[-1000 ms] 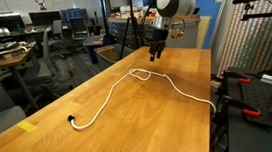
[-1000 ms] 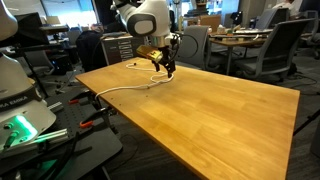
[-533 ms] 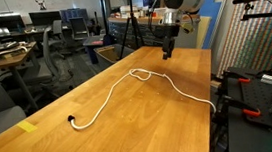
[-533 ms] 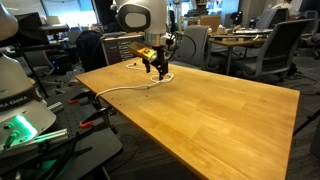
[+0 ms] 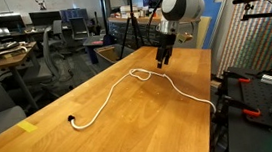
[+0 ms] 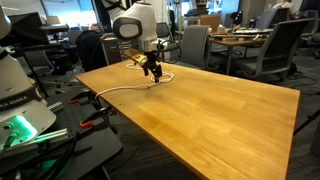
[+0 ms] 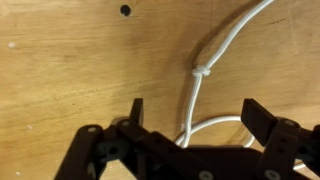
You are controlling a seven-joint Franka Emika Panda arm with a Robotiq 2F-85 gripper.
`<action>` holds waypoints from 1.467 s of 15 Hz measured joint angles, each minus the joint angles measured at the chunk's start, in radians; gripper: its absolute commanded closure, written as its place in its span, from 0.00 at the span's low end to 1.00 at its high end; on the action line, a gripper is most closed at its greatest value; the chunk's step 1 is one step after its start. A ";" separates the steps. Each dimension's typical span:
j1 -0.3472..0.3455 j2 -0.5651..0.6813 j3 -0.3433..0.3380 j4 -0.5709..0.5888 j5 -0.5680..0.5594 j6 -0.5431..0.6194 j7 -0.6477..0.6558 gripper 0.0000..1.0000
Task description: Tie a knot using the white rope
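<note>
The gripper (image 5: 163, 59) hangs over the looped white rope (image 7: 226, 41) on the bench (image 5: 151, 125), jaws apart. I think it should descend straight, taking one strand only.

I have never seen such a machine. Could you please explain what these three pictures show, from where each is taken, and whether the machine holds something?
This is one robot arm with a two-fingered tool at its end. Two pictures come from cameras standing away from the robot, looking at the wooden table from different places. The third comes from a camera on the wrist, looking down past the tool's fingers. On the table lies a long white rope with a black tip; it curls into a loop near the tool. The wrist view shows a small knot-like lump on it. The tool hangs above the rope with its fingers wide apart, so it holds nothing.
</note>
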 measured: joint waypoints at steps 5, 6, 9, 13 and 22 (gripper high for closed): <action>0.119 0.086 -0.108 0.001 -0.118 0.192 0.181 0.00; 0.157 0.097 -0.157 0.002 -0.155 0.192 0.225 0.00; 0.252 0.119 -0.273 0.010 -0.233 0.182 0.323 0.08; 0.303 0.124 -0.311 0.028 -0.269 0.119 0.389 0.00; 0.313 0.089 -0.294 0.068 -0.286 0.067 0.418 0.00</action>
